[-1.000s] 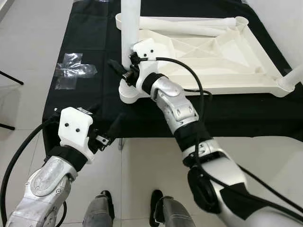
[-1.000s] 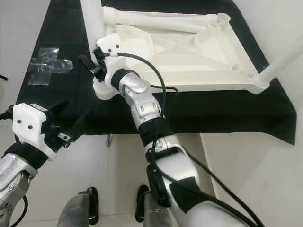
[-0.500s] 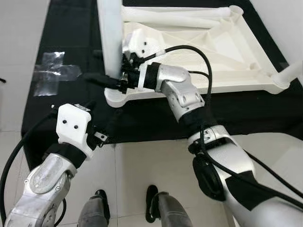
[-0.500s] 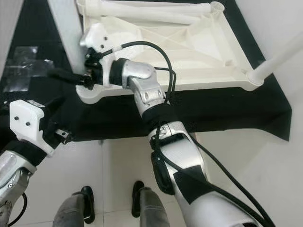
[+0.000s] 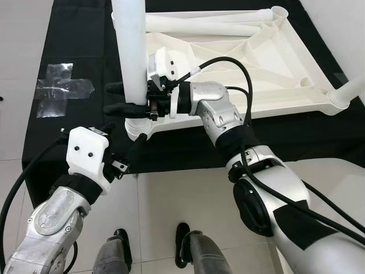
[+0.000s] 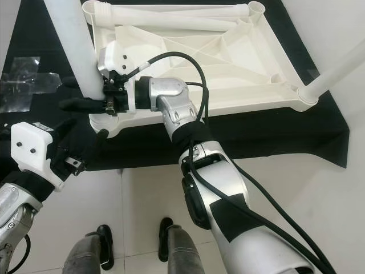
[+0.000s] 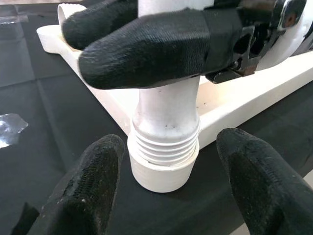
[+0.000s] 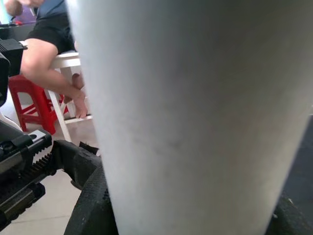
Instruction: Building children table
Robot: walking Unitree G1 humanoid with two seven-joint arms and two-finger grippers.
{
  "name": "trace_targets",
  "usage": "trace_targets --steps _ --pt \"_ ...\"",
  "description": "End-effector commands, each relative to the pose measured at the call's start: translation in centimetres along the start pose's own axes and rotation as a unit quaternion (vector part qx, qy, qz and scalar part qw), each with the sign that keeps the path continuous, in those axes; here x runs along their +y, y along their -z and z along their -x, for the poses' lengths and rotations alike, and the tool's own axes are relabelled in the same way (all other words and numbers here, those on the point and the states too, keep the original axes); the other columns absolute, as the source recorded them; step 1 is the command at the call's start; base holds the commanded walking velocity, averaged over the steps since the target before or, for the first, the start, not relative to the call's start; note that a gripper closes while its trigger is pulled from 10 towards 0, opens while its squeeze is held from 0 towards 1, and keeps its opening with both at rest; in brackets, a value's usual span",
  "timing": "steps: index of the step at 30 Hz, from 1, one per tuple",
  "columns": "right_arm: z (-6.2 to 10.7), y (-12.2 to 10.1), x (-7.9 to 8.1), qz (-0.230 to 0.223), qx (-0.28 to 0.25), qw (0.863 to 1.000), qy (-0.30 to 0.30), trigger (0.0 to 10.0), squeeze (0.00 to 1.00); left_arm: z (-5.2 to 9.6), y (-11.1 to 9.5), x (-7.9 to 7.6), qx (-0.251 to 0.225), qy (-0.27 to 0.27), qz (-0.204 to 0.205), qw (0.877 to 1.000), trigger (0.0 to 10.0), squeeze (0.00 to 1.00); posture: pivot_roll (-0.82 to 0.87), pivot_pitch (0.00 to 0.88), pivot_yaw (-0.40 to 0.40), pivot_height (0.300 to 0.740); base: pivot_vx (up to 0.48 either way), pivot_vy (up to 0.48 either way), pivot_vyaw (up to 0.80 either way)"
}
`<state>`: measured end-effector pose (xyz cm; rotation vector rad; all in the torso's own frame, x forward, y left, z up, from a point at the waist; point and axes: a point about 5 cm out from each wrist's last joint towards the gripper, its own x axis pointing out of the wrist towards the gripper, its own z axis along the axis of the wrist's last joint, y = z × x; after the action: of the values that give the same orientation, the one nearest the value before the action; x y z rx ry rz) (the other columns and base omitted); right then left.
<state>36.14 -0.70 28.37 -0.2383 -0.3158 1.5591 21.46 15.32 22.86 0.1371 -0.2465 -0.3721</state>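
The white table top (image 5: 274, 74) lies upside down on a black cloth (image 5: 80, 34). A white table leg (image 5: 130, 51) stands upright in its near left corner socket, threaded end (image 7: 164, 142) partly showing above the socket. My right gripper (image 5: 109, 98) is shut on this leg just above the threads, one finger on each side. My left gripper (image 5: 122, 140) is open just below that corner, its fingers (image 7: 83, 196) spread either side of the socket without touching. A second leg (image 5: 211, 25) lies inside the table top along the far edge. A third leg (image 5: 349, 91) stands in the right corner.
Clear tape (image 5: 57, 88) is stuck on the cloth at the left. The cloth's front edge hangs just before my feet (image 5: 182, 242) on pale floor tiles. In the right wrist view a person's bare leg (image 8: 49, 63) and a red stool (image 8: 29, 103) are beyond the leg.
The camera has shifted. My right gripper's fingers have closed round the upright leg, a little higher up it. My left gripper has come up closer under the corner socket.
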Motion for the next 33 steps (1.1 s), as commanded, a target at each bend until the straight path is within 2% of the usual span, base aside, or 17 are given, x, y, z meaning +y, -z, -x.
trace_targets --steps 1,4,5,6,7,8,10,11,15,20,21,23,24,30,31,32,33 --pt "0.9 1.6 0.4 -0.022 0.004 1.0 0.016 0.0 0.0 0.2 0.3 0.0 0.013 0.005 -0.003 1.0 10.0 0.0 0.2 0.316 -0.157 0.74 0.0 0.0 0.0" --pt "1.7 2.1 0.3 -0.02 0.008 0.999 0.039 0.0 0.0 0.3 0.3 0.0 0.012 0.004 -0.003 1.0 10.0 0.0 0.19 0.307 -0.158 0.74 0.0 0.0 0.0" --pt "2.5 3.1 0.2 -0.03 0.022 0.994 0.101 0.0 0.0 0.3 0.4 0.0 0.014 0.003 -0.003 1.0 10.0 0.0 0.19 0.298 -0.155 0.74 0.0 0.0 0.0" --pt "2.5 4.6 0.1 -0.026 0.053 0.973 0.222 0.0 0.0 0.4 0.5 0.0 0.017 0.005 -0.003 1.0 10.0 0.0 0.17 0.305 -0.152 0.74 0.0 0.0 0.0" --pt "2.5 4.6 0.1 -0.026 0.053 0.973 0.222 0.0 0.0 0.4 0.5 0.0 0.017 0.005 -0.003 1.0 10.0 0.0 0.17 0.305 -0.152 0.74 0.0 0.0 0.0" --pt "2.7 5.4 0.2 -0.019 0.073 0.949 0.307 0.0 0.0 0.5 0.6 0.0 0.019 0.006 -0.003 1.0 10.0 0.0 0.17 0.305 -0.152 0.74 0.0 0.0 0.0" --pt "2.4 7.5 3.1 -0.078 0.083 0.907 0.406 0.0 0.0 0.4 0.5 0.0 0.017 0.008 -0.001 1.0 10.0 0.0 0.17 0.322 -0.149 0.74 0.0 0.0 0.0" --pt "2.4 7.8 3.9 -0.099 0.081 0.9 0.417 0.0 0.0 0.4 0.5 0.0 0.017 0.009 -0.001 1.0 10.0 0.0 0.17 0.323 -0.146 0.74 0.0 0.0 0.0" --pt "0.1 7.8 6.0 -0.112 0.068 0.909 0.396 0.0 0.0 0.4 0.4 0.0 0.015 0.009 -0.001 1.0 10.0 0.0 0.17 0.307 -0.135 0.74 0.0 0.0 0.0" --pt "-2.0 7.0 5.7 -0.095 0.055 0.928 0.355 0.0 0.0 0.1 0.3 0.1 0.01 0.009 -0.003 1.0 10.0 0.0 0.17 0.297 -0.139 0.74 0.0 0.0 0.0" --pt "-2.1 6.6 5.1 -0.087 0.052 0.93 0.353 10.0 0.0 0.1 0.3 0.2 0.01 0.009 -0.003 1.0 10.0 0.0 0.17 0.295 -0.135 0.74 0.0 0.0 0.0" --pt "-2.1 6.0 4.5 -0.079 0.042 0.936 0.341 10.0 0.0 0.2 0.3 0.2 0.011 0.009 -0.004 1.0 10.0 0.0 0.18 0.295 -0.133 0.74 0.0 0.0 0.0" --pt "-2.1 5.2 4.1 -0.074 0.034 0.941 0.327 10.0 1.0 0.2 0.4 0.2 0.012 0.009 -0.004 1.0 10.0 0.0 0.18 0.296 -0.128 0.74 0.0 0.0 0.0" --pt "-1.6 3.1 3.2 -0.063 -0.008 0.968 0.243 10.0 1.0 0.0 0.4 0.2 0.012 0.012 -0.005 1.0 10.0 0.0 0.19 0.294 -0.133 0.74 0.0 0.0 0.0" --pt "-1.2 2.4 2.8 -0.048 -0.018 0.981 0.189 10.0 0.35 0.0 0.4 0.1 0.012 0.013 -0.004 1.0 10.0 0.0 0.19 0.297 -0.135 0.74 0.0 0.0 0.0" --pt "-0.8 1.8 2.4 -0.029 -0.02 0.988 0.15 10.0 0.0 0.0 0.4 0.0 0.012 0.014 -0.004 1.0 10.0 0.0 0.19 0.297 -0.136 0.74 0.0 0.0 0.0" --pt "-0.8 1.8 2.4 -0.029 -0.02 0.988 0.15 10.0 0.0 0.0 0.4 0.0 0.012 0.014 -0.004 1.0 10.0 0.0 0.19 0.297 -0.136 0.74 0.0 0.0 0.0"
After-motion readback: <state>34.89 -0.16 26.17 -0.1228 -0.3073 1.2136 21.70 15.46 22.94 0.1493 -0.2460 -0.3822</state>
